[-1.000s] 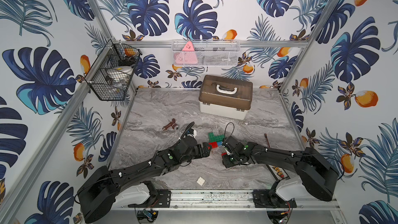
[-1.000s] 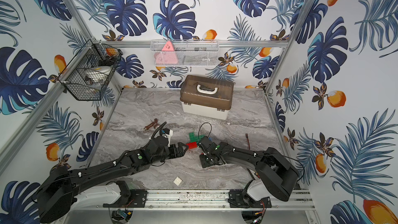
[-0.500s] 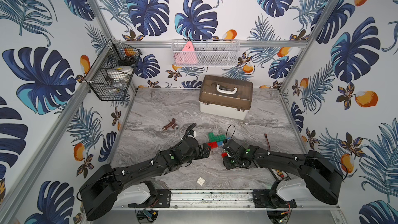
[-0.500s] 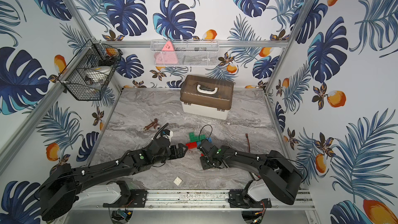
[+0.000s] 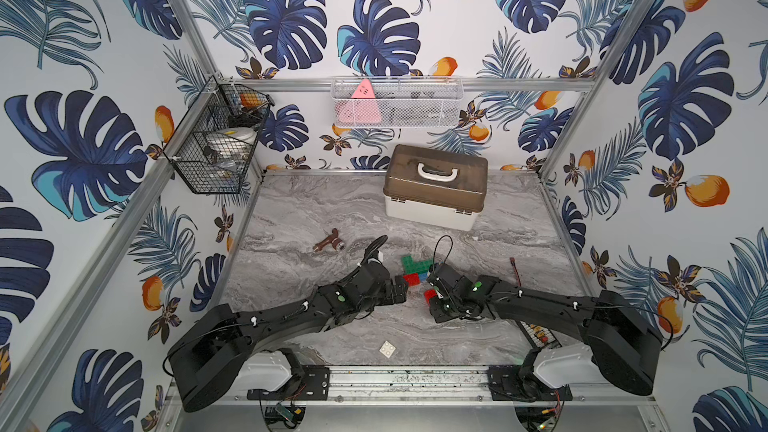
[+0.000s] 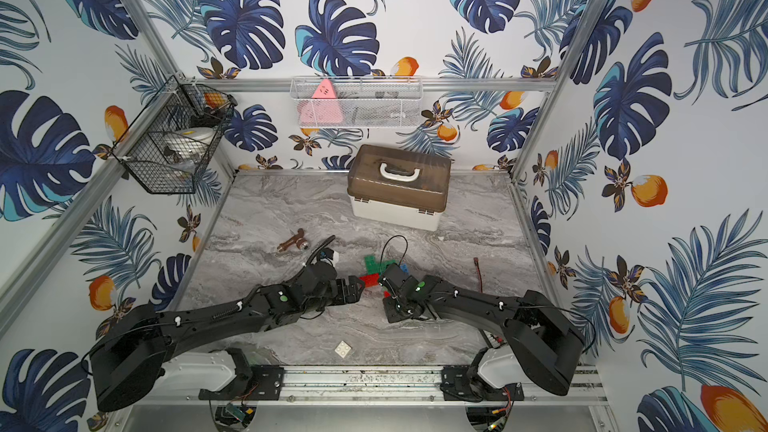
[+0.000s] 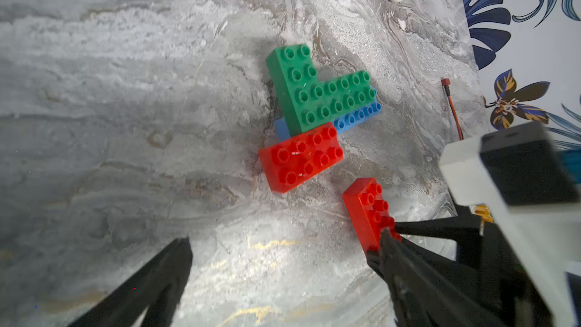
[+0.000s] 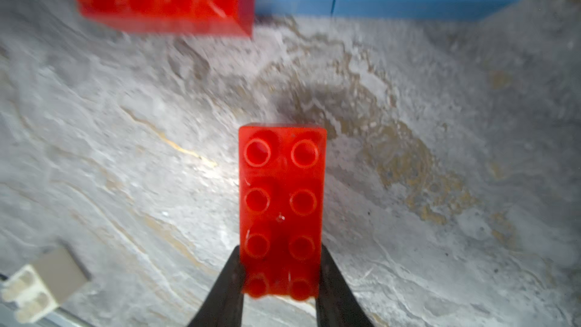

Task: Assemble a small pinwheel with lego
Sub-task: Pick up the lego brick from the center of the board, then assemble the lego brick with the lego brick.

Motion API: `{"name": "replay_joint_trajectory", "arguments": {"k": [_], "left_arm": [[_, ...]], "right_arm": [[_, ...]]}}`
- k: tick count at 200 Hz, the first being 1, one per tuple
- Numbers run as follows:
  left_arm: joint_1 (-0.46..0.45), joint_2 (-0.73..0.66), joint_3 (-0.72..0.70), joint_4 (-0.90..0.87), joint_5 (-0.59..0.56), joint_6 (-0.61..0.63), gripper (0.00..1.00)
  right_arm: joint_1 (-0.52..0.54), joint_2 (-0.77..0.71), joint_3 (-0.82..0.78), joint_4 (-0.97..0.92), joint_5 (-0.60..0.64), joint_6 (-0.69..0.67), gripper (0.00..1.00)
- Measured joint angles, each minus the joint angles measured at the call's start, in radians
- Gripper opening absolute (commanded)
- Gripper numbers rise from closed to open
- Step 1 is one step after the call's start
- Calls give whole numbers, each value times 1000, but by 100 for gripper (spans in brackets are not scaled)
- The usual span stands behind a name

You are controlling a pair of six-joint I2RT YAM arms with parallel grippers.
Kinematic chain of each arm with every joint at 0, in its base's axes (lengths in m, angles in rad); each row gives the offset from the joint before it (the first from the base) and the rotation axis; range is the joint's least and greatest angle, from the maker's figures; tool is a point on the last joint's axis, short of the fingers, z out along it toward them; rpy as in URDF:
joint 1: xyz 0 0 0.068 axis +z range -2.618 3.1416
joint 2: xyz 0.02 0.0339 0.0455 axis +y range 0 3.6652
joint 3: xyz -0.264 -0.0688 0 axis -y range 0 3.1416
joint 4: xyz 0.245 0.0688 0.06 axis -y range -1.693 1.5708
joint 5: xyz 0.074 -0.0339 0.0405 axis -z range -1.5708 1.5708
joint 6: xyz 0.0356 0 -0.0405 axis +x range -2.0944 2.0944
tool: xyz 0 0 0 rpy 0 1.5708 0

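The partly built pinwheel (image 7: 314, 95) lies on the marble table: a green L over a blue brick (image 7: 358, 117), with a red brick (image 7: 300, 158) at its end. It shows in both top views (image 5: 411, 270) (image 6: 374, 268). My right gripper (image 8: 279, 251) is shut on one end of a second red brick (image 8: 281, 190), low over the table just in front of the assembly (image 5: 430, 295). My left gripper (image 7: 284, 240) stands open and holds nothing, facing the assembly (image 5: 401, 286). A white square brick (image 5: 387, 349) lies loose near the front edge.
A brown-lidded white case (image 5: 436, 189) stands at the back. A small brown object (image 5: 326, 241) lies at the left and a red wire (image 5: 515, 270) at the right. A black tray with beads (image 5: 540, 332) peeks out under my right arm. Wire baskets hang on the walls.
My right gripper's jaws have narrowed onto the loose red brick. Both arms have stayed almost in place.
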Motion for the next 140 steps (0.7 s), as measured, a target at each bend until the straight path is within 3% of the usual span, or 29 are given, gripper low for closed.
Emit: {"name": "replay_joint_trajectory", "arguments": {"k": [55, 140], "left_arm": [[60, 84, 40, 77, 22, 150, 99], [103, 201, 81, 204, 142, 245, 99]], "right_arm": [[-51, 102, 156, -84, 12, 15, 27], [-106, 169, 201, -89, -27, -19, 26]]}}
